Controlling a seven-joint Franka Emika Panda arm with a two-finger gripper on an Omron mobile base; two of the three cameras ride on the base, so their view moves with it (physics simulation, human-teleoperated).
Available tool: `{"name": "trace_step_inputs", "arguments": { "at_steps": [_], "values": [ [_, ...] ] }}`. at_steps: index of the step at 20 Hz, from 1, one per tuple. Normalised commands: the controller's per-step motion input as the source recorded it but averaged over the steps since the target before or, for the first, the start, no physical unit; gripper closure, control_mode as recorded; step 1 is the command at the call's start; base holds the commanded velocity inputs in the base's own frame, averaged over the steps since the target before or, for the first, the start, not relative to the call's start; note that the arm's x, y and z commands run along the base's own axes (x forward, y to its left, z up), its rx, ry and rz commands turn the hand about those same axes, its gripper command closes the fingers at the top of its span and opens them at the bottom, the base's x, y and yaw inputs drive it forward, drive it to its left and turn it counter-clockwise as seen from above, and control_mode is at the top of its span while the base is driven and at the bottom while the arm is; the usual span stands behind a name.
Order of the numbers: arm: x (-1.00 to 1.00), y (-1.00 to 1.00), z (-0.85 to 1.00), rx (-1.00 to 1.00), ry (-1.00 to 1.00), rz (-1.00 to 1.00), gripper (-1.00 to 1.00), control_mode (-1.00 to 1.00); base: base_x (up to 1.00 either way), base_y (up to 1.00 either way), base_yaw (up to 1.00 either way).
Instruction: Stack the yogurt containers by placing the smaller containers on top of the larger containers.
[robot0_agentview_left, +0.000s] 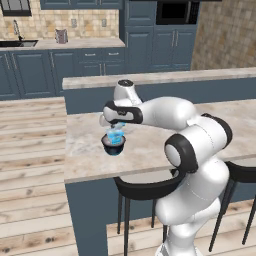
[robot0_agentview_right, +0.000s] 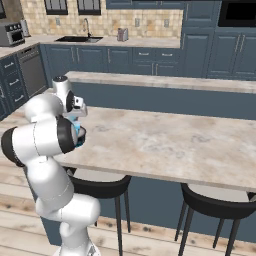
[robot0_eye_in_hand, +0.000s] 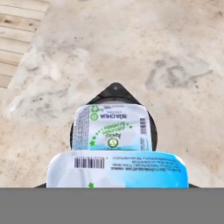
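A dark round tub (robot0_agentview_left: 113, 146) stands near the left end of the marble island counter (robot0_agentview_left: 150, 145). In the hand view a small light-blue cup (robot0_eye_in_hand: 112, 127) rests on the tub (robot0_eye_in_hand: 114, 91). A second light-blue cup (robot0_eye_in_hand: 118, 170) sits closer to the camera, at the bottom where the fingertips are hidden behind it. My gripper (robot0_agentview_left: 116, 127) points straight down over the tub, shut on this nearer cup (robot0_agentview_left: 116, 135), just above the stack. From the right base, my arm hides most of the tub (robot0_agentview_right: 81, 134).
The counter's left edge (robot0_eye_in_hand: 26, 65) drops to the wood floor close beside the tub. A raised ledge (robot0_agentview_left: 160, 77) runs behind the counter. Black bar stools (robot0_agentview_left: 145, 190) (robot0_agentview_right: 220, 205) stand under the front edge. Open marble stretches to the right (robot0_agentview_right: 175, 140).
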Motion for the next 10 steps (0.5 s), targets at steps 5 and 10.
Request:
{"name": "trace_step_inputs", "arguments": {
  "at_steps": [5,10],
  "values": [
    [0.09,0.0,-0.09,0.0,0.0,0.0,1.0,-1.0,0.0,0.0,0.0],
    [0.08,0.0,-0.06,0.0,0.0,0.0,1.0,-1.0,0.0,0.0,0.0]
  ]
}}
